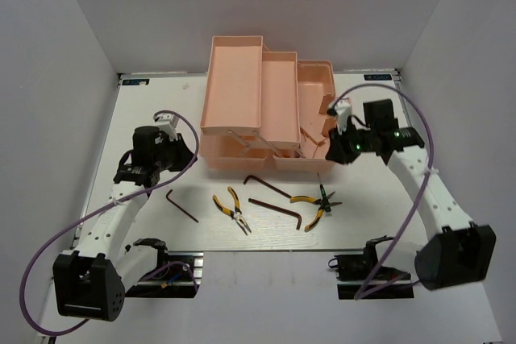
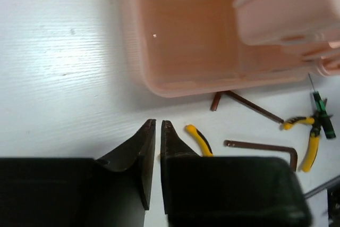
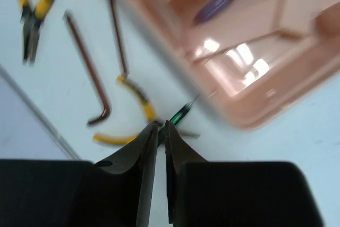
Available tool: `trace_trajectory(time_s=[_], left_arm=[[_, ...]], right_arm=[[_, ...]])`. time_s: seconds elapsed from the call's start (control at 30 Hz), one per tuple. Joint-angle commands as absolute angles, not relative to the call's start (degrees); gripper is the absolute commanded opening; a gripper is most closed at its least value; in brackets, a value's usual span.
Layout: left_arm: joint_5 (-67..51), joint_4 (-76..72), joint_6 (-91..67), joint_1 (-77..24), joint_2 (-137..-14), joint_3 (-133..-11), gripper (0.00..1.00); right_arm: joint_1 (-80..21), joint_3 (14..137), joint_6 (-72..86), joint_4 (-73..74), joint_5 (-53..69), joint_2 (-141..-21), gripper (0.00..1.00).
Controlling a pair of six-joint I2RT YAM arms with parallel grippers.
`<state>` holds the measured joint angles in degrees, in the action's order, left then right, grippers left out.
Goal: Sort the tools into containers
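Toolbox [image 1: 234, 86] of translucent salmon-pink plastic, stepped trays [image 1: 279, 94] fanned out.

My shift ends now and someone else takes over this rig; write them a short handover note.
Left gripper: jaws shut, empty, over the table left of the toolbox.
Right gripper: jaws shut, empty, at the toolbox's right end.
On the table before the toolbox: hex keys at left, centre and centre-right; yellow pliers, two pairs; green screwdriver crossing the right pair.
Done: toolbox trays folded open; a blurred purple item seems to lie in one.
Left: sort those six tools.
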<state>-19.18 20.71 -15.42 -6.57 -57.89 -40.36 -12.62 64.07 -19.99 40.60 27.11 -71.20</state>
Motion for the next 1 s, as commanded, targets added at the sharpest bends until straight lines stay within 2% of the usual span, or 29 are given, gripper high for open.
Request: trace_trajectory(time_s=[0.0, 0.1, 0.13, 0.17, 0.2, 0.33, 0.5, 0.8, 0.9, 0.97], left_arm=[[-12.48, 23.28, -17.48, -6.77, -57.39, -42.54, 0.22], [-11.78, 23.29, -17.49, -6.77, -57.39, -43.15, 0.47], [-11.78, 23.29, -17.49, -6.77, -57.39, -43.15, 0.61], [-11.78, 23.29, -17.49, -6.77, -57.39, -43.15, 0.64], [-12.3, 23.29, -17.49, -6.77, -57.39, -43.15, 0.66], [-12.83, 23.29, -17.49, -6.77, -57.92, -43.15, 0.68], [-12.83, 23.29, -17.49, -6.77, -57.92, -43.15, 0.68], [-13.36, 22.76, -16.96, -6.77, -57.92, -43.15, 0.68], [-13.36, 22.76, -16.96, -6.77, -57.92, -43.15, 0.68], [-13.36, 22.76, -16.96, -6.77, -57.92, -43.15, 0.69]], right_arm=[[-13.45, 57.85, -31.99, 51.85, 31.57, -66.63, 0.16], [-14.85, 46.44, -29.54, 46.51, 28.4, -62.76, 0.07], [-15.81, 43.45, -28.57, 42.58, 24.91, -62.49, 0.07], [-16.6, 42.46, -25.43, 41.41, 23.31, -62.14, 0.11], [-17.39, 40.71, -24.62, 40.35, 20.25, -62.75, 0.21], [-19.77, 38.32, -18.65, 34.37, 16.71, -65.55, 0.41], [-23.2, 38.41, -14.16, 28.31, 10.91, -68.9, 0.44], [-25.75, 39.46, -11.51, 26.02, 4.48, -75.06, 0.41], [-25.58, 39.37, -11.43, 26.19, 4.48, -75.5, 0.36], [-25.58, 39.37, -11.34, 26.28, 4.48, -75.32, 0.28]])
